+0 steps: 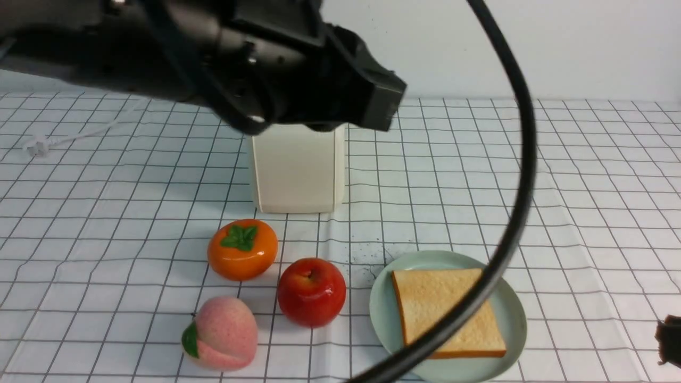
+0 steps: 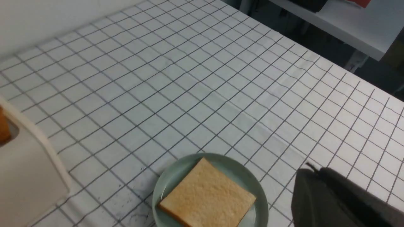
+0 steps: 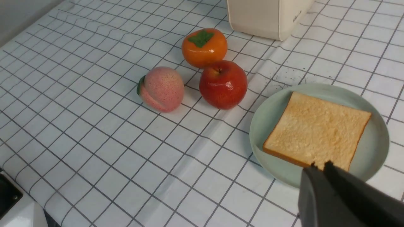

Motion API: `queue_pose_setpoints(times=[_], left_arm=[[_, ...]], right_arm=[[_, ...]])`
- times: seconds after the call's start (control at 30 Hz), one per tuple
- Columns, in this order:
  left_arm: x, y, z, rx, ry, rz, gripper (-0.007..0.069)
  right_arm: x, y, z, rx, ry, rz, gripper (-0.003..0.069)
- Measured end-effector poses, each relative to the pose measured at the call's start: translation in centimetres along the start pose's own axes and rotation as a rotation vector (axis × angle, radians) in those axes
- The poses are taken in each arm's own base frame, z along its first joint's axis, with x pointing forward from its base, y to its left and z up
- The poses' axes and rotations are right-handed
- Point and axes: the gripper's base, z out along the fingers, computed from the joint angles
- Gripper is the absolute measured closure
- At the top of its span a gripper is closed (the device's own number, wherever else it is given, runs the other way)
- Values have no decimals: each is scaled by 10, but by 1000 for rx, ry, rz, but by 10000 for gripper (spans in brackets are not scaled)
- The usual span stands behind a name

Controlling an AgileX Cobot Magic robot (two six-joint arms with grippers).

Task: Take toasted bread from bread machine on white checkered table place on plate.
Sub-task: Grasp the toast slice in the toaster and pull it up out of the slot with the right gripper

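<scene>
The cream-white bread machine stands at mid-table on the white checkered table, and my left arm covers its top. In the left wrist view an orange-brown bit of toasted bread shows in a slot at the frame's edge. Another slice of toasted bread lies flat on the mint-green plate at the front right. My left gripper is shut and empty, up near the top of the bread machine. My right gripper is shut and empty, raised well above the table.
An orange persimmon, a red apple and a pink peach sit in front of the bread machine, left of the plate. A white cord plug lies at the back left. A black cable hangs across the front view.
</scene>
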Motion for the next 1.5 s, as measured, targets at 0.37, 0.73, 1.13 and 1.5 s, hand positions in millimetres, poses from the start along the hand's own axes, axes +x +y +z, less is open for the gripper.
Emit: queue_pose_setpoints(times=[0.37,0.73,1.13,1.5], left_arm=[[64,12,-84,-326,-3,-169,638],[106,12,-143,-440,-132,-233,638],[111,13,-145,-457,-97,-245,638],[109,12,-145,-449,-117,-240,638]], right_arm=[[-63,-30,49,-25,120,87,627],[-142,-10,166,-126,129,-70,617],[-182,-30,295,-51,7,-39,295],[-180,-58,386,-15,-80,-15,118]])
